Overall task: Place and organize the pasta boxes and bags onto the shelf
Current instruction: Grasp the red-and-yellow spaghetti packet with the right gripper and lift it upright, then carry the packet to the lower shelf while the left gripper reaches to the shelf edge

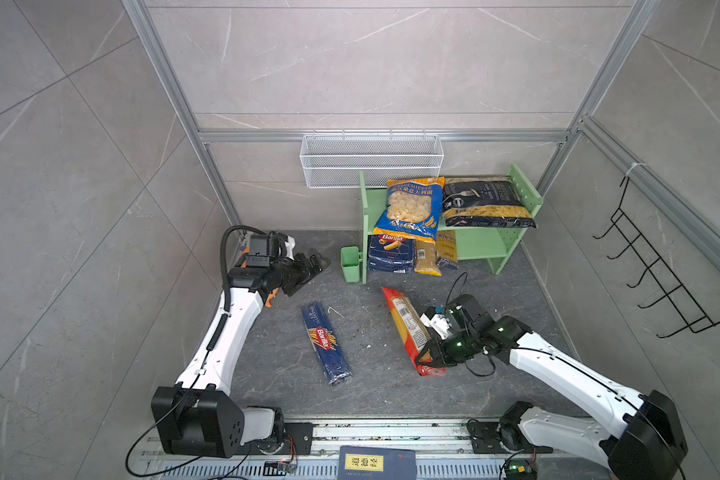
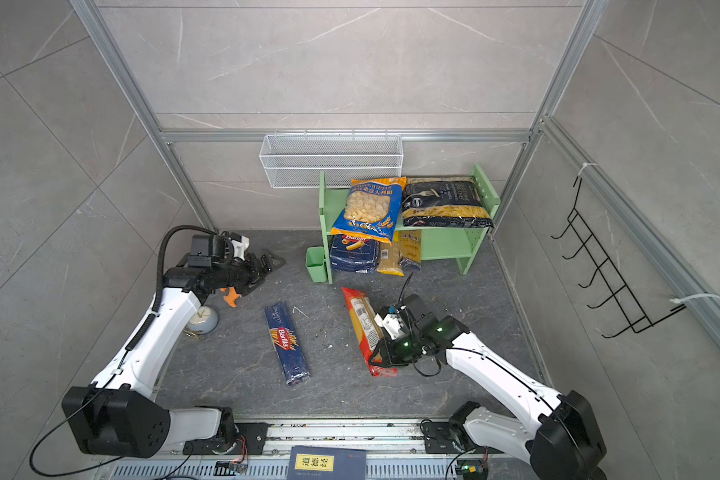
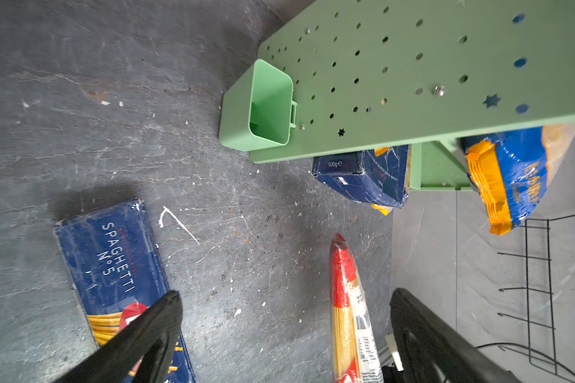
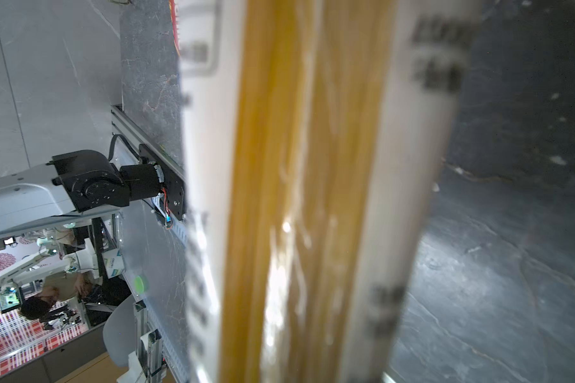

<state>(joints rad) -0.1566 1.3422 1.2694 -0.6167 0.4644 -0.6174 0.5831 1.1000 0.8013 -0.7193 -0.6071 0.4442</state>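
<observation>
A long red spaghetti pack point(image 1: 406, 322) point(image 2: 360, 318) hangs slanted above the dark floor, and my right gripper point(image 1: 427, 359) point(image 2: 381, 357) is shut on its near end. In the right wrist view the pack point(image 4: 312, 199) fills the picture, blurred. A blue Barilla spaghetti pack point(image 1: 326, 343) point(image 3: 113, 265) lies flat, left of middle. My left gripper point(image 1: 319, 262) point(image 3: 286, 295) hovers open and empty near the green cup point(image 1: 350, 264). The mint-green shelf point(image 1: 474, 243) has an orecchiette bag point(image 1: 410, 210) and a penne bag point(image 1: 485, 203) on top. A rigatoni box point(image 1: 391, 253) and two slim packs point(image 1: 428, 259) stand below.
A white wire mesh basket point(image 1: 371, 160) hangs on the back wall. A black hook rack point(image 1: 657, 274) is on the right wall. A dark blue book point(image 1: 377, 463) lies at the front rail. An orange toy point(image 2: 230, 296) and a small round clock point(image 2: 202, 320) sit beside the left arm.
</observation>
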